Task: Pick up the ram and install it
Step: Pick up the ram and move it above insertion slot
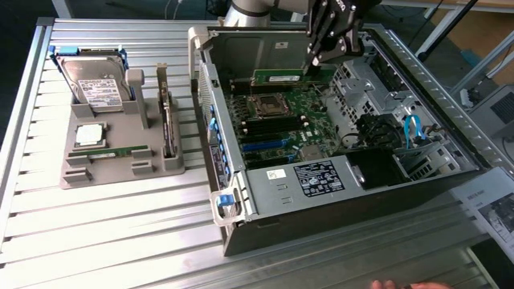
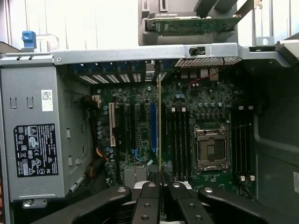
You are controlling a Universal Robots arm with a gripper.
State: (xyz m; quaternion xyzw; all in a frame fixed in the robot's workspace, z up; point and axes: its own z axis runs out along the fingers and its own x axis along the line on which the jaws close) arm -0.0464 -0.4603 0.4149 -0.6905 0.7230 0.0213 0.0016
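Your gripper [image 1: 316,64] has its fingers [image 2: 148,203] clamped on the ram [image 1: 277,77], gripping it toward the end on the exterior view's right. The stick hangs level inside the open computer case [image 1: 362,211], over the motherboard [image 1: 317,111] on the near side of the processor socket [image 1: 269,106].

In the wrist view you see the ram [image 2: 160,126] edge-on, a thin line running out from between the fingers alongside the black memory slots [image 2: 180,140] next to the socket. You cannot tell whether it touches a slot.

The power supply [image 1: 317,177] sits at the case's near end. Outside the case, on the exterior view's left, the grey holder [image 1: 120,171] on the slatted table [image 1: 120,241] carries a hard drive [image 1: 96,87], a square processor chip [image 1: 88,135], a second memory stick [image 1: 108,153] and an upright expansion card [image 1: 166,120]. A person's fingertips [image 1: 393,284] show at the table's near edge.
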